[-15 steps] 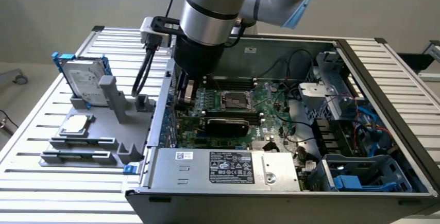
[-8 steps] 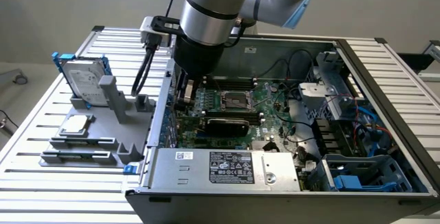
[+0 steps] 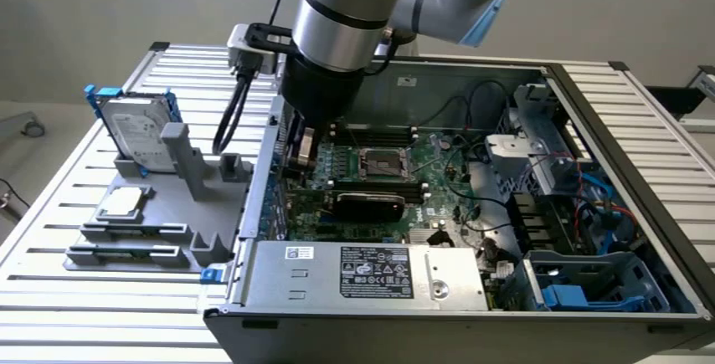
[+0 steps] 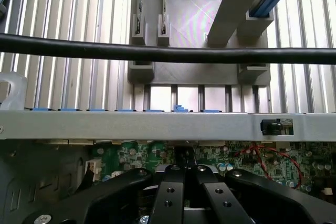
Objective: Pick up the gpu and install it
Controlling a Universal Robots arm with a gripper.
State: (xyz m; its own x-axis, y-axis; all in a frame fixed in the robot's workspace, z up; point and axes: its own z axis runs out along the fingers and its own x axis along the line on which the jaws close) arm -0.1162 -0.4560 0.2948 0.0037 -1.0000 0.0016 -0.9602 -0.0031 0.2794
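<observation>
I've got the gripper (image 4: 184,179) pinched tight down inside the case (image 3: 625,121) over the motherboard (image 3: 386,176), and the gpu (image 3: 367,205) lies just beside it toward the power supply (image 3: 369,272), long axis running across the board.

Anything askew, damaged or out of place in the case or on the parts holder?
Nothing stands out. The gpu sits level on the motherboard inside the case, with the shut gripper above the board. The hard drive stands upright in the grey holder, beside the processor chip.
</observation>
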